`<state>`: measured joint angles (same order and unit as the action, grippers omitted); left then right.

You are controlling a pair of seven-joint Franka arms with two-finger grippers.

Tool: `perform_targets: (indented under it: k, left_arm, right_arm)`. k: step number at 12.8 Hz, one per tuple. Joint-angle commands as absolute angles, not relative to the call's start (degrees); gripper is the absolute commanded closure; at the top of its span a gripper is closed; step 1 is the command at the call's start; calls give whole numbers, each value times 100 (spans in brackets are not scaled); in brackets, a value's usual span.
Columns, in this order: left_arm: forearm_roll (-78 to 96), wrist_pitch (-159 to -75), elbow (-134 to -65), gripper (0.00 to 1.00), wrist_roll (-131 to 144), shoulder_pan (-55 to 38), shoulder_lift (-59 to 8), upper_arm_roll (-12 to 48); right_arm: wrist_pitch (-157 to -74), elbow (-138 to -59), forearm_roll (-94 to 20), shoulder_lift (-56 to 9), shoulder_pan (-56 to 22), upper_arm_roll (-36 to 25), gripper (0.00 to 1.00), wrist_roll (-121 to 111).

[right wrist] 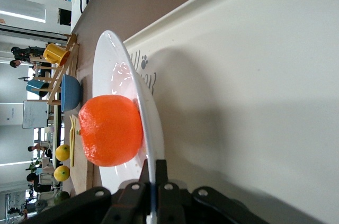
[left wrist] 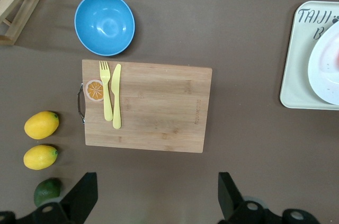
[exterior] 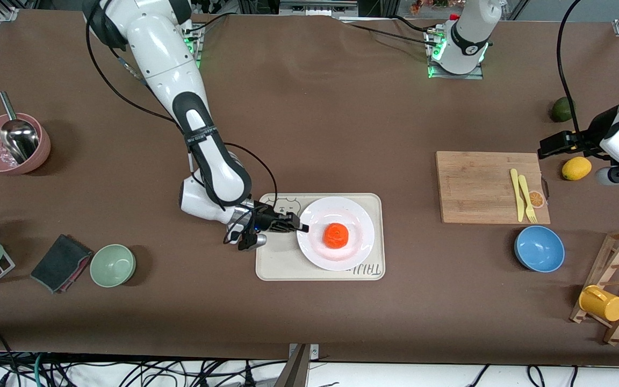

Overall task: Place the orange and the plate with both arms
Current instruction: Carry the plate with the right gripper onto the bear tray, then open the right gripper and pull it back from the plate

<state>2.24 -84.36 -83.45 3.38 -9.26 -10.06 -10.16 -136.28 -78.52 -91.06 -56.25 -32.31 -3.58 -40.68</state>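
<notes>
Item: plate (exterior: 336,257), white, resting on the bear-print tray (exterior: 272,266) near the middle of the table. Contents: orange (exterior: 336,235), seated at the plate's centre. Right gripper (exterior: 301,227): low at the plate's edge toward the right arm's end of the table, fingers clenched on the rim; the right wrist view shows the rim (right wrist: 152,144) pinched between them, the orange just inward of the jaws. Whether the plate sits fully flat is hard to judge. Left gripper (left wrist: 158,192): released, fingers spread, hanging above the table beside the cutting board (left wrist: 153,107), well apart from the plate. Judgement: the right arm is the nearer.
</notes>
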Motion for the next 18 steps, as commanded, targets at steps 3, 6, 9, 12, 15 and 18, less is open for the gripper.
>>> perform_targets:
  k: [3,6,9,12,15,18]
  left_arm:
    - [395,-8323,-8209,0,220,-896,-1046,-1020]
    - [396,-8323,-8209,0,220,-896,-1046,-1020]
    - [396,-8315,-8209,0,220,-905,-1046,-1020]
    - [396,-8323,-8209,0,220,-905,-1046,-1020]
    - [396,-8323,-8209,0,220,-905,-1046,-1020]
    - [396,-8323,-8209,0,220,-905,-1046,-1020]
  right_arm:
    - [-13466,-7585,-8633,-5705,-3103,-316,1,-4131]
    - [-13228,-7576,-7624,-5538,-2919,-325,0,-4096]
    - [-13228,-7585,-6640,-5283,-2909,-334,0,-4043]
    - [-13088,-7664,-5182,-4931,-2944,-631,0,-3746]
    - [-12036,-7673,-4108,-4738,-2962,-1060,0,-3499]
    - [-10938,-7638,-2668,-4238,-2936,-1352,0,-3498]
